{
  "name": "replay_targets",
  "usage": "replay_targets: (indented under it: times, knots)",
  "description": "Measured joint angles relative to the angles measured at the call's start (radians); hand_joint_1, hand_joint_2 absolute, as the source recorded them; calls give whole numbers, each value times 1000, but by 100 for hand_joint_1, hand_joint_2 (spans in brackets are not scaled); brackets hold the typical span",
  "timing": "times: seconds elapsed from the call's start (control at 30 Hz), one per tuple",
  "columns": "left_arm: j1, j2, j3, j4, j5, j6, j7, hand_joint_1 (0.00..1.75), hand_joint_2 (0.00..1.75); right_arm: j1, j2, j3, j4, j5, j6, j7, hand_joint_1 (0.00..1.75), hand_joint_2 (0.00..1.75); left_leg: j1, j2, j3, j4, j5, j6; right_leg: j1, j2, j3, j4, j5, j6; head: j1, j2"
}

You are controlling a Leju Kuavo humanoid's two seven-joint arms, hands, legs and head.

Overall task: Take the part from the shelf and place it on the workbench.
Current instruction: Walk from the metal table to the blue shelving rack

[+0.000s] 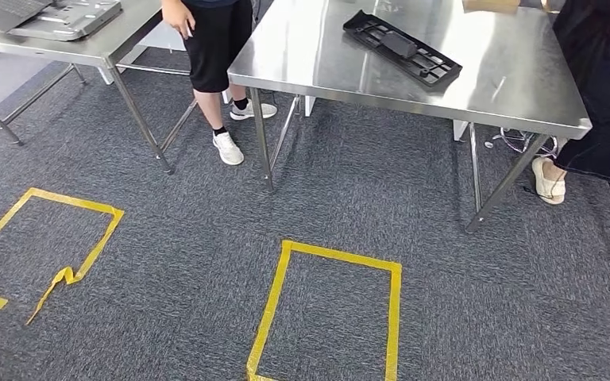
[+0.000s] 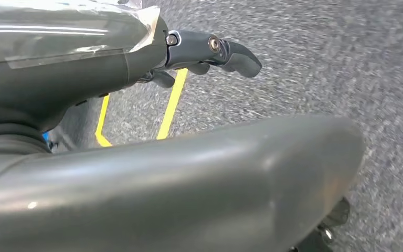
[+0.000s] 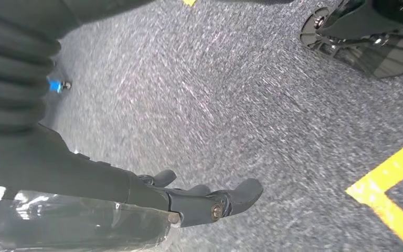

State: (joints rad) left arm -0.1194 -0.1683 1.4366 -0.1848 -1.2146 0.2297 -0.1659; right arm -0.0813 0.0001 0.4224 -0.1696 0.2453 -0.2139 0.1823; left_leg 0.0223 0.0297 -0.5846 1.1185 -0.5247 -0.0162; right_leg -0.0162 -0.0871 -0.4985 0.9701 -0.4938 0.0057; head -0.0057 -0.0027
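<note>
Left table: at the far left of your head view stands a steel-topped table with a flat grey metal tray-like piece lying on it near the corner.
Left floor mark: below it you see a yellow tape square on the grey carpet, its near corner torn and crumpled.
Standing person: between the two tables a person in black shorts and white trainers stands on the carpet, one hand hanging at the hip.
Middle floor mark: in front of the workbench a second yellow tape rectangle is stuck to the carpet.
Workbench: you have the stainless-steel workbench ahead and to the right.
Part: the long black plastic part with ribbed openings lies flat on the workbench top, set at a slant, towards the front of it.
Right edge: a second person in dark clothing and a pale sandal is beside the workbench's right end.
Left hand: in your left wrist view the left hand hangs above the carpet and a yellow tape strip; its dark fingers are loosely extended and hold nothing.
Right hand: in your right wrist view the right hand hangs over bare carpet, fingers slack and apart, nothing in its grasp.
</note>
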Motion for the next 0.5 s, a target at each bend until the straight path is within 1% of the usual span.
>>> replay_targets:
  times: [0.03, 0.07, 0.1, 0.17, 0.2, 0.23, 0.27, 0.3, 0.33, 0.37, 0.4, 0.43, 0.47, 0.5]
  knots:
    - [-2, 0, 0, 0, 0, 0, 0, 0, 0, -3, 0, 0, 0, 1, 1, 1, 0, 175, -1, 18, 35, -59, 17, 3, 4, -9, -2, 6, -2, 4, 0, 0]
    - [-4, 0, 0, 0, 1, 1, 0, 0, 0, -5, 0, 0, 0, 3, 1, 2, 0, 175, -4, 30, 55, -97, 26, 8, 7, -17, -3, 11, -2, 8, 1, 0]
    - [-5, -1, 0, 0, 1, 1, 0, 0, 0, -9, 0, 0, 0, 4, 1, 3, 0, 175, -7, 35, 60, -113, 28, 14, 11, -24, -4, 15, -2, 14, 3, 0]
    - [-3, -1, 1, 0, 1, 2, 0, 0, 0, -15, 1, 1, 0, 6, 1, 4, 0, 175, -14, 17, 50, -117, 34, 30, 12, -39, -5, 15, 2, 27, 7, 0]
    - [-2, -1, 1, 0, 1, 2, 0, 0, 0, -17, 0, 1, 0, 6, 1, 5, 0, 175, -14, 9, 46, -120, 40, 39, 10, -33, -9, 18, -1, 33, 7, 0]
    - [-2, -2, 2, 0, 1, 2, 0, 0, 0, -19, 1, 1, 0, 6, 1, 5, 0, 175, -13, 0, 43, -124, 46, 48, 8, -13, -18, 35, -13, 36, 7, 0]
    - [-3, -2, 2, -1, 1, 3, 0, 0, 0, -19, 0, 1, 0, 6, 1, 5, 0, 175, -11, -9, 40, -127, 53, 57, 7, 15, -35, 71, -36, 35, 9, 0]
    - [-4, -3, 2, -1, 2, 3, 0, 0, 0, -20, 0, 1, 0, 6, 1, 5, 0, 175, -10, -18, 34, -128, 58, 63, 4, 47, -61, 129, -67, 31, 10, 0]
    - [-5, -4, 2, -1, 2, 3, 0, 0, 0, -19, 0, 1, 0, 6, 1, 6, 0, 175, -10, -30, 27, -128, 63, 67, 4, 68, -93, 201, -100, 26, 12, 0]
    - [-5, -4, 2, -1, 2, 3, 0, 0, 0, -19, -1, 1, 0, 6, 1, 6, 0, 175, -11, -43, 21, -127, 68, 67, 4, 77, -120, 267, -125, 24, 13, 0]
    - [-5, -4, 2, -1, 2, 3, 0, 0, 0, -17, -2, 1, 1, 6, 1, 7, 0, 175, -12, -57, 16, -127, 72, 67, 4, 81, -134, 305, -136, 27, 13, 0]
    - [-4, -5, 2, -1, 2, 4, 0, 0, 0, -16, -2, 1, 1, 6, 1, 7, 0, 175, -12, -73, 12, -127, 76, 65, 4, 83, -128, 300, -130, 33, 14, 0]
    - [-3, -5, 2, -1, 2, 6, 0, 0, 0, -14, -2, 1, 2, 6, 2, 7, 0, 175, -12, -88, 10, -126, 80, 62, 2, 87, -103, 256, -110, 41, 15, 0]
    - [-3, -6, 2, -1, 3, 8, 0, 0, 0, -14, -2, 1, 2, 7, 3, 7, 0, 175, -12, -102, 9, -126, 83, 59, 0, 96, -64, 182, -81, 49, 16, 0]
